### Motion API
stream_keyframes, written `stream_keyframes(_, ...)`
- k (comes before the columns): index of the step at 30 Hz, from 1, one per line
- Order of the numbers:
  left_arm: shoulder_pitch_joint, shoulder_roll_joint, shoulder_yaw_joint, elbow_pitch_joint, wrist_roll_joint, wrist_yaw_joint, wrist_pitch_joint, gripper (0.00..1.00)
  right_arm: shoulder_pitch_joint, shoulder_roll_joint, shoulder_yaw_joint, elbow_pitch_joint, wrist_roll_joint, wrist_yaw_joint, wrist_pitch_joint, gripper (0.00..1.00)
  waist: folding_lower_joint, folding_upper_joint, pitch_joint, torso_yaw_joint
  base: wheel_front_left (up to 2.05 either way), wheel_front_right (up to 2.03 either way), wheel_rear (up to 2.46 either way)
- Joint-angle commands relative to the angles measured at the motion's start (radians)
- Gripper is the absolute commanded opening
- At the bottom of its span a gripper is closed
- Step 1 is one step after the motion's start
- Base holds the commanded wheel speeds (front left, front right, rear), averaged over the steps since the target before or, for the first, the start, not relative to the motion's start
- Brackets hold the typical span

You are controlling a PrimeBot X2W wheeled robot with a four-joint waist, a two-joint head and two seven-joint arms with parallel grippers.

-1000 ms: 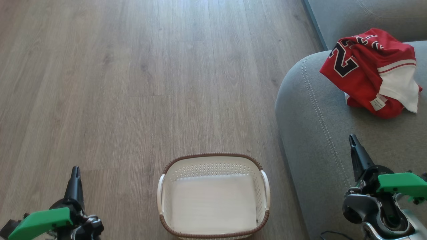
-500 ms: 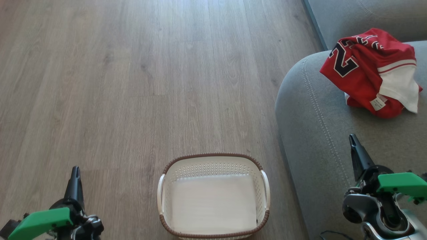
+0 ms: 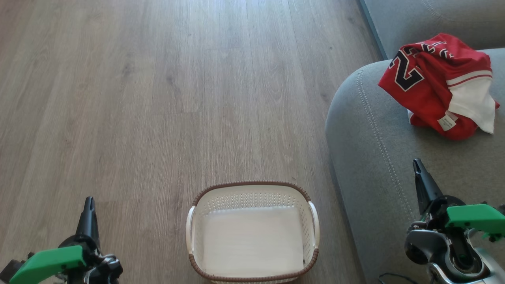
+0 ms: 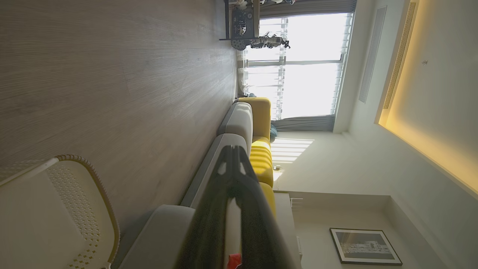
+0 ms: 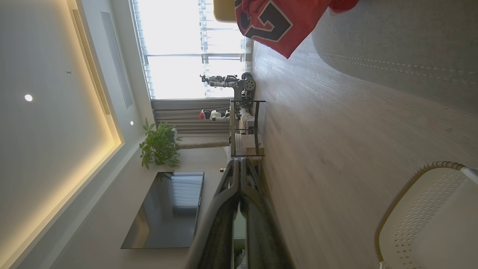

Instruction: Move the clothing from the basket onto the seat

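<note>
The clothing (image 3: 438,85) lies bunched on the seat (image 3: 367,157), perhaps two pieces. The left hand (image 3: 90,202) and right hand (image 3: 416,164) are closed and empty.

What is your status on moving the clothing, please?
Left gripper and right gripper shut, holding nothing. Clothing lying on the seat; basket empty. No obstruction seen.

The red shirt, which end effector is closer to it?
Right. The right end effector is over the sofa near the red shirt; the left end effector is to the left of the basket.
</note>
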Motion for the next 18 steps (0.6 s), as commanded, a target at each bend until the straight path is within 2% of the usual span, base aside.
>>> stream_keyframes(1, -0.038, 0.010, 0.035, -0.036, 0.001, -0.008, 0.006, 0.00, -0.042, -0.030, 0.012, -0.036, 0.006, 0.008, -0.006, 0.00, 0.0000, 0.0000, 0.000, 0.000, 0.00, 0.00, 0.00)
stream_keyframes(18, -0.038, 0.009, 0.035, -0.036, 0.001, -0.008, 0.006, 0.00, -0.042, -0.031, 0.013, -0.036, 0.007, 0.008, -0.007, 0.00, 0.0000, 0.0000, 0.000, 0.000, 0.00, 0.00, 0.00)
